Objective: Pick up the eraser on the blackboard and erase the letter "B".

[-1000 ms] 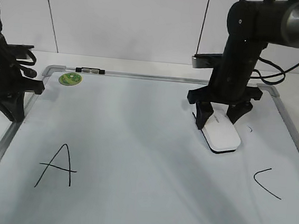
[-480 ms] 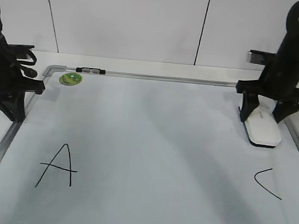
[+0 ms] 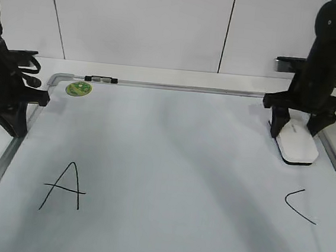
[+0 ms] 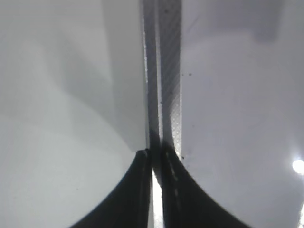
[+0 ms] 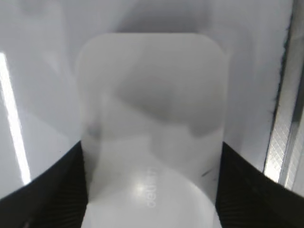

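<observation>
The white eraser (image 3: 297, 147) lies flat on the blackboard (image 3: 160, 86) near its far right corner, close to the right frame. My right gripper (image 3: 298, 125) stands over it with a finger on each long side, shut on it. In the right wrist view the eraser (image 5: 152, 109) fills the space between the two black fingers of the gripper (image 5: 152, 148). No letter "B" shows on the board. My left gripper (image 3: 14, 124) is shut and empty over the board's left frame. The left wrist view shows its tips (image 4: 154, 156) together above the metal frame (image 4: 168, 71).
A black "A" (image 3: 64, 187) is drawn at the near left and an angular "C" (image 3: 300, 205) at the near right. A round green magnet (image 3: 78, 89) sits at the far left corner. A small dark clip (image 3: 101, 79) lies on the top frame.
My right gripper slid the eraser to the right and farther away, from mid-right of the board to beside the right frame. It is still moving. The left arm stayed still.
</observation>
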### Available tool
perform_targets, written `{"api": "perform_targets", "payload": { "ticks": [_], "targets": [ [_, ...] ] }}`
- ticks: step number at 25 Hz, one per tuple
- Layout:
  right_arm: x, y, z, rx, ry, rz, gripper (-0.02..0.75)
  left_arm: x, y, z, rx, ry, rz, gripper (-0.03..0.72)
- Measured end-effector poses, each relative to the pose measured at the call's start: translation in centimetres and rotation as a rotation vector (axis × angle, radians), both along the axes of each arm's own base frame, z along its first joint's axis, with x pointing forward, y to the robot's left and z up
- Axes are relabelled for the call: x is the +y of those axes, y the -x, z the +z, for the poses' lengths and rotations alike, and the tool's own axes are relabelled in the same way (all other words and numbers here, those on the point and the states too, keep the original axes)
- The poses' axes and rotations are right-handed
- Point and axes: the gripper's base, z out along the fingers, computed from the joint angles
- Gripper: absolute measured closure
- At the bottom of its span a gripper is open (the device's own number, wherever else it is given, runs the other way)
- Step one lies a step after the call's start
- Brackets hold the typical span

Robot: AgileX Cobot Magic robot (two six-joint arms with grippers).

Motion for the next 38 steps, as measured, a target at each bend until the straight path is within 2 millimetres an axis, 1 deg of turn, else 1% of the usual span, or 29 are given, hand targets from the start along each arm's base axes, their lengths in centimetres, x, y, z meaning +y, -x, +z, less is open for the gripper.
{"api": "perform_targets", "payload": {
  "ticks": [3,5,8,10,13,19,21,23,25,27,30,31,33,38],
  "targets": [
    [2.6,0.3,0.0,-0.007,0.040,0.081,0.201,0.0,0.0,0.0,0.004,-0.002,-0.001,0.662],
    [5.6,0.9,0.0,-0.009,0.044,0.153,0.201,0.0,0.0,0.0,0.004,-0.002,-0.002,0.662],
    [10.3,2.2,0.0,-0.004,0.001,0.239,0.201,0.0,0.0,0.0,0.004,-0.002,-0.002,0.662],
    [12.3,2.7,0.1,-0.008,-0.021,0.273,0.201,0.0,0.0,0.0,0.004,-0.002,-0.002,0.662],
    [13.7,2.8,0.3,-0.015,-0.032,0.298,0.201,0.0,0.0,0.0,0.004,-0.002,-0.002,0.662],
    [13.9,2.8,0.6,-0.014,-0.042,0.299,0.201,0.0,0.0,0.0,0.004,-0.002,-0.002,0.662],
    [13.9,2.8,0.9,-0.027,-0.050,0.298,0.201,0.0,0.0,0.0,0.004,-0.002,-0.002,0.662],
    [14.1,3.0,1.7,-0.042,-0.067,0.296,0.201,0.0,0.0,0.0,0.006,-0.002,-0.002,0.662],
    [14.1,3.2,3.3,-0.078,-0.086,0.295,0.201,0.0,0.0,0.0,0.006,-0.002,-0.002,0.662],
    [13.7,3.4,5.2,-0.118,-0.104,0.283,0.201,0.0,0.0,0.0,0.006,-0.002,-0.002,0.662],
    [12.2,3.3,7.1,-0.158,-0.120,0.249,0.201,0.0,0.0,0.0,0.006,-0.002,-0.002,0.662],
    [11.6,3.2,7.3,-0.162,-0.120,0.235,0.201,0.0,0.0,0.0,0.006,-0.002,-0.002,0.662],
    [9.6,3.2,7.6,-0.159,-0.116,0.193,0.201,0.0,0.0,0.0,0.006,-0.002,-0.002,0.662],
    [3.7,3.8,7.1,-0.116,-0.081,0.065,0.201,0.0,0.0,0.0,0.006,-0.002,-0.002,0.662]
  ]
}}
